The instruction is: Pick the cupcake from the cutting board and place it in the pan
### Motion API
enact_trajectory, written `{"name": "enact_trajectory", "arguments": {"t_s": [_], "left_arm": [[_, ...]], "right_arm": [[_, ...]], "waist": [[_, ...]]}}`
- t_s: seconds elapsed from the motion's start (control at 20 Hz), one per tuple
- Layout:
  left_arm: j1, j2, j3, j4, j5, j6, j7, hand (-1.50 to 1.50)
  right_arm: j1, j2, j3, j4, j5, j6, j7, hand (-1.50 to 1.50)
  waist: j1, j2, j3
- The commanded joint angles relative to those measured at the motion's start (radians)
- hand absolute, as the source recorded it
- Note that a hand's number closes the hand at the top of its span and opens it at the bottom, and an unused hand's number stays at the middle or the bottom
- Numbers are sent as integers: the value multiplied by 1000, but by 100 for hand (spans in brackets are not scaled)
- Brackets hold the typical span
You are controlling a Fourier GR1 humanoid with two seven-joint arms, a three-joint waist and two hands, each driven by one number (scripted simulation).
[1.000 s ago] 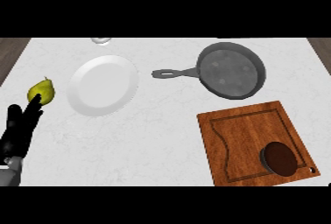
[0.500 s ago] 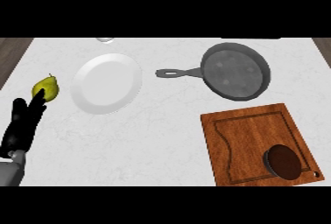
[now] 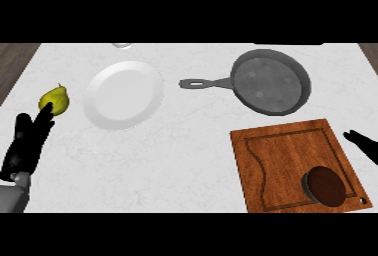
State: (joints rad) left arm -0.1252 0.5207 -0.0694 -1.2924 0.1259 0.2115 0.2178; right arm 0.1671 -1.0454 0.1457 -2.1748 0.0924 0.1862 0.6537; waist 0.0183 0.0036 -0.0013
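Since half second ago, your right hand entered at 3 o'clock, fingers straight, empty. Cupcake untouched on cutting board at 5 o'clock. Pan at 1 o'clock holds nothing. Left hand rests open at 9 o'clock. Grasp, lift, placement all remain.

We see a dark brown round cupcake lying on the reddish wooden cutting board, with the grey cast-iron pan beyond it. A white round plate sits left of the pan. Our left hand rests open beside a yellow-green pear, and fingertips of our right hand show at the right edge.
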Motion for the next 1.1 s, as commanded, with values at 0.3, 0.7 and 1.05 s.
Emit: {"name": "enact_trajectory", "arguments": {"t_s": [0.3,0.7,1.05], "left_arm": [[-17,-24,60,24,-31,-34,5,0],[29,-80,72,-72,-98,-24,47,0],[66,-100,112,-74,-124,-72,17,0]], "right_arm": [[-50,186,162,96,263,69,62,-150],[-113,280,113,114,295,244,103,-150],[-128,422,126,178,423,255,59,-150]], "waist": [[-23,-4,1],[-20,-5,1],[-16,-4,1]]}}
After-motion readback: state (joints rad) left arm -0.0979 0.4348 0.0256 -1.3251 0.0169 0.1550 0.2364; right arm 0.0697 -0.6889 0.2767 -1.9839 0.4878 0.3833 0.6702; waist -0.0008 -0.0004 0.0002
